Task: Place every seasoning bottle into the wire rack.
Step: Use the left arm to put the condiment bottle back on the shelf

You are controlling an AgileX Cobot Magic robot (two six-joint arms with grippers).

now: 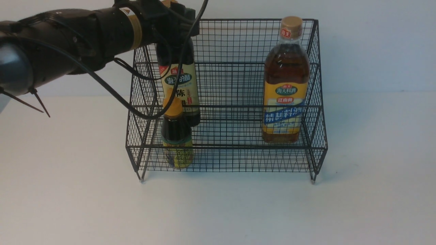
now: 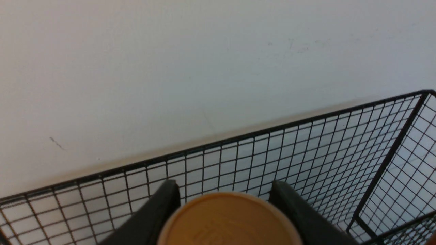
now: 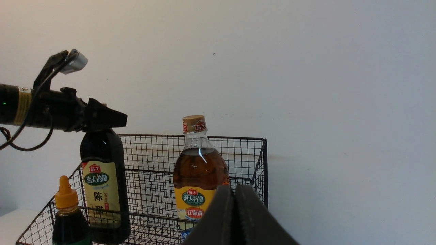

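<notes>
Best done by settling the tall dark bottle [image 1: 177,81] flat on the rear tier of the wire rack [image 1: 231,44], at its left end, before letting go. Then lift straight up, clear of the small bottle [image 1: 176,136] on the rack's front tier just ahead. The left tool [image 2: 224,200], half open, clamps the bottle's gold cap [image 2: 228,221]. The right tool [image 3: 235,211] is closed and empty. The amber bottle [image 1: 285,85] stands at the rack's right end.

In the front view's upper left, the black left gripper [image 1: 169,13] hides the neck and cap of the tall dark cream-labelled bottle [image 1: 177,81]. The left wrist frame's edge cuts off that bottle's round gold cap [image 2: 230,221]. The black right gripper [image 3: 234,187] covers the lower label of the large amber-liquid bottle [image 3: 200,170].
</notes>
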